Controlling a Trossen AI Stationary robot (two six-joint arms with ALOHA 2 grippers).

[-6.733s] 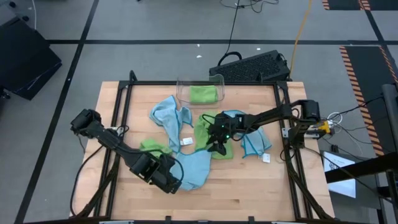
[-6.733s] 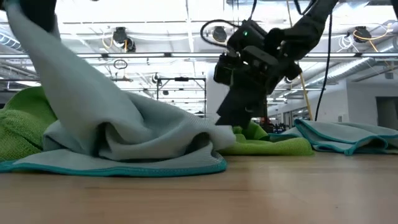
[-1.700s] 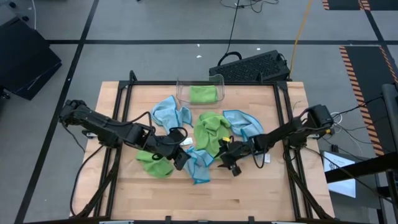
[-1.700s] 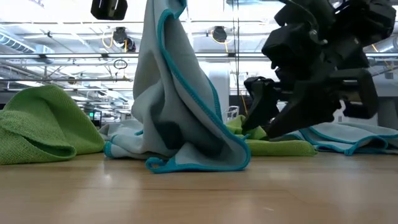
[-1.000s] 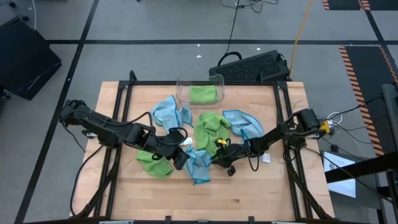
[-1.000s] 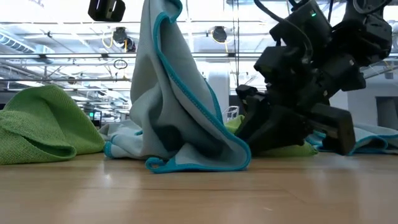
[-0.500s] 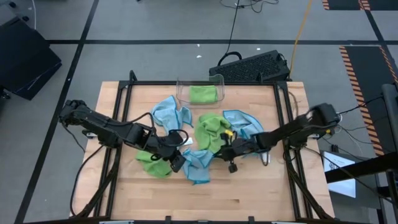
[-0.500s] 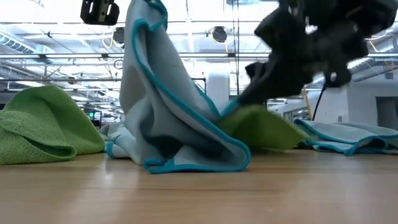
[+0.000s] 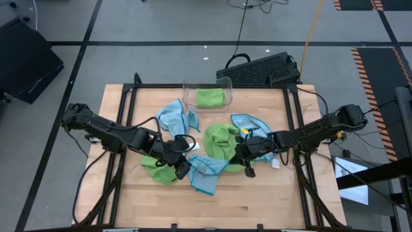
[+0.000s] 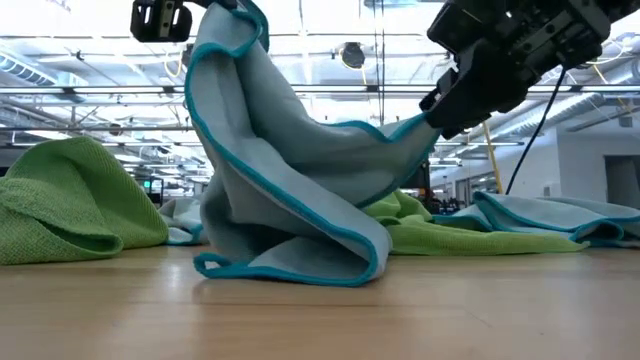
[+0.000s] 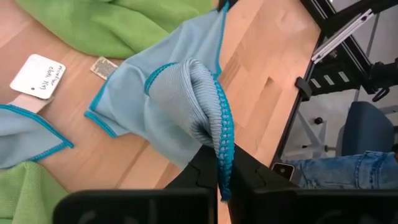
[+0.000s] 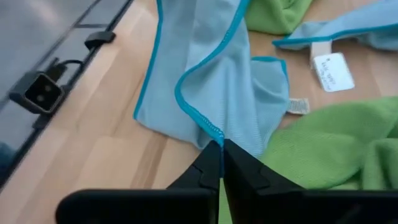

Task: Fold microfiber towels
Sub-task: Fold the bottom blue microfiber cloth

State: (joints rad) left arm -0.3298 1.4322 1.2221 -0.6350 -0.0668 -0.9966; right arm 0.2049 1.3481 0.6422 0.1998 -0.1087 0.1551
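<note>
Both end effectors are clamped on one light blue towel's teal hem: left end effector (image 11: 217, 174) and right end effector (image 12: 221, 155) hold separate edges, lifting them off the surface (image 9: 257, 206), beside the green towel (image 9: 222, 138). Judged light, limp, drape-prone; corners give best control.

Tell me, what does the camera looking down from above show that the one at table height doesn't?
Only the high view shows the clear plastic bin with a green towel inside, the black case-like object behind the table, and both whole arms. Only the low view shows the blue towel still touching the wood, hanging between two raised corners, plus the room's ceiling lights. Both show the left gripper and right gripper each shut on a corner of that blue towel, and a green towel heap behind it.
</note>
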